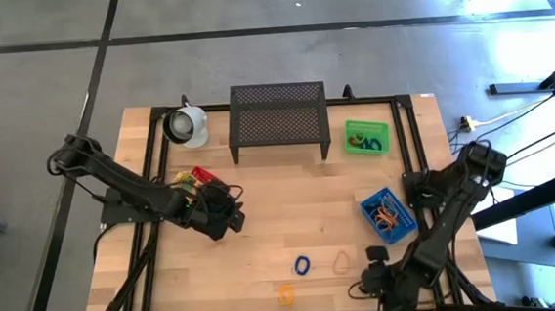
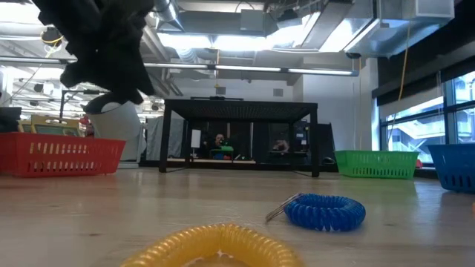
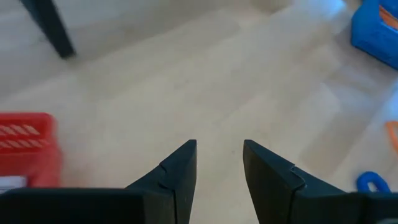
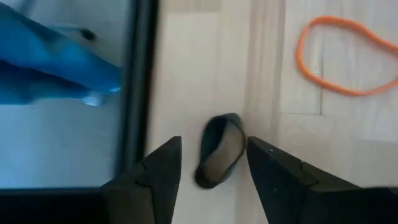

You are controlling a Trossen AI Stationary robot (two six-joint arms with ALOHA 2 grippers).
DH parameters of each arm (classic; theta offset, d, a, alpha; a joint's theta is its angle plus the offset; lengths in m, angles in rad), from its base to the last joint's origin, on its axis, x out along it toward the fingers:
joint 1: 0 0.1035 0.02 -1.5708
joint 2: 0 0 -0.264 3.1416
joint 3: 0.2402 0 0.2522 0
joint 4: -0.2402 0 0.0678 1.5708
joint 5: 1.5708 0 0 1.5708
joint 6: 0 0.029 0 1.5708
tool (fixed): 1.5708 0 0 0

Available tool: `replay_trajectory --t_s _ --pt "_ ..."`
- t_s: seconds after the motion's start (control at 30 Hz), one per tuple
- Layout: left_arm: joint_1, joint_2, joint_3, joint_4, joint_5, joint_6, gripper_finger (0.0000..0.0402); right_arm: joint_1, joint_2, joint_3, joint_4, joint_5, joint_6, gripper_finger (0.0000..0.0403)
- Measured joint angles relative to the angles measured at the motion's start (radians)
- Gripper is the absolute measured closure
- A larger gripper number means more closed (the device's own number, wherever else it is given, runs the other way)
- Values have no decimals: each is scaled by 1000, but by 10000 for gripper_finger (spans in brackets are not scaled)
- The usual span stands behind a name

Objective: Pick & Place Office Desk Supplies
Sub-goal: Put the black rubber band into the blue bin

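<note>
My right gripper (image 4: 211, 168), fingers parted and holding nothing, is still above a black loop (image 4: 219, 151) lying on the table's near-right edge, its long axis along the fingers.

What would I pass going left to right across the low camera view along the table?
Red plastic mesh bin → yellow coiled loop → blue coiled loop → green plastic mesh bin → blue plastic bin.
</note>
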Motion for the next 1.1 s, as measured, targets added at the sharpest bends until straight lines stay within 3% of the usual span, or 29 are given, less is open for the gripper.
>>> replay_trajectory --t_s 0.33,0.63,0.77,1.0,1.1 --pt "-21 70 0 199 22 0 281 10 133 3 3 64 -53 220" --pt "-71 70 0 265 -36 -1 288 10 145 3 3 102 80 229" --pt "-90 70 0 280 -67 -7 290 10 145 2 -1 107 136 268" --pt "-106 70 0 333 -87 -10 290 8 148 1 18 117 303 386" --pt "-106 70 0 345 -88 -10 291 9 148 0 26 131 350 390"
